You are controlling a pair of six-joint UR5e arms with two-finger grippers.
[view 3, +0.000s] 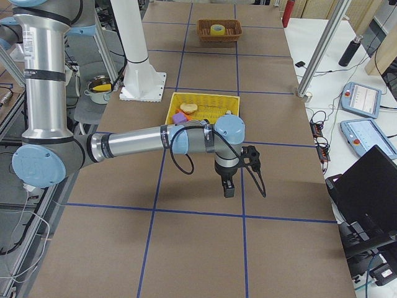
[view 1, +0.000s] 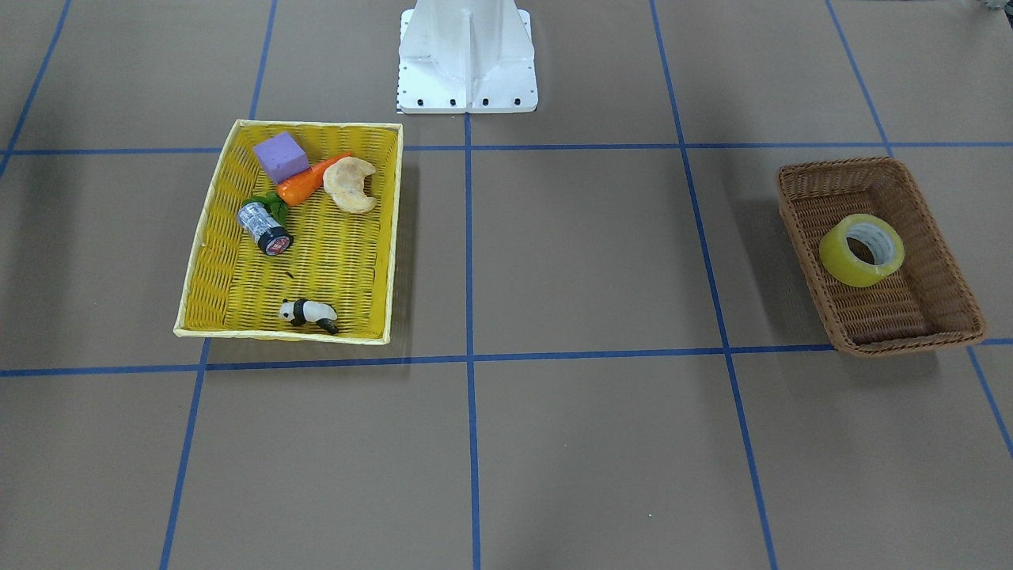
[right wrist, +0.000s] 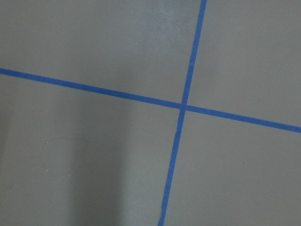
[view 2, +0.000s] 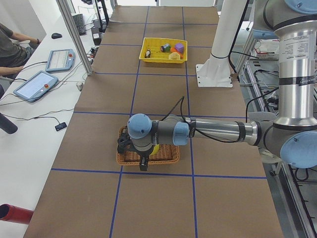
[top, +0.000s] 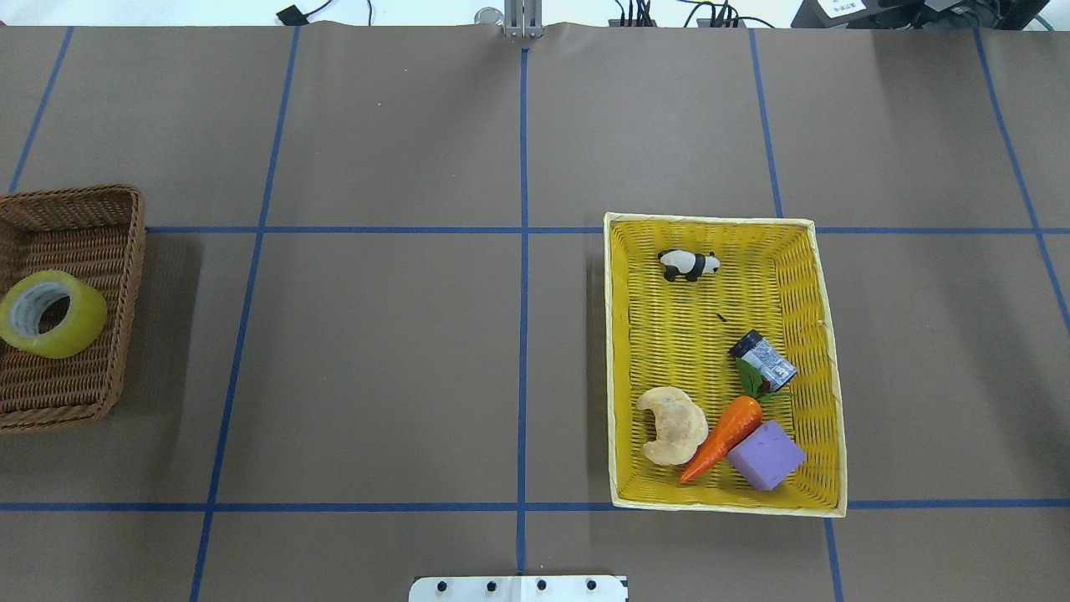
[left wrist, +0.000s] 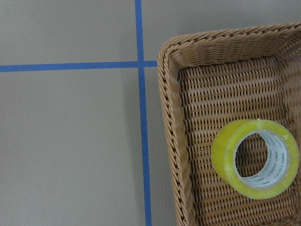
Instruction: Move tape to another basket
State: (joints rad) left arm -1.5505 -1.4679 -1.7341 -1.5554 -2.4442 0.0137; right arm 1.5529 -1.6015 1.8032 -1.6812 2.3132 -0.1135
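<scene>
The tape, a yellowish roll with a whitish core, lies inside the brown wicker basket. It also shows in the overhead view and the left wrist view, within the basket's walls. My left gripper hangs over the basket's near rim; I cannot tell if it is open or shut. My right gripper points down at bare table, away from the yellow tray; I cannot tell its state either. No fingers show in either wrist view.
The shallow yellow tray holds a purple block, a carrot, a croissant, a silver-and-black cylinder and a panda figure. The white robot base stands at the table's edge. An operator and tablets are beside the table.
</scene>
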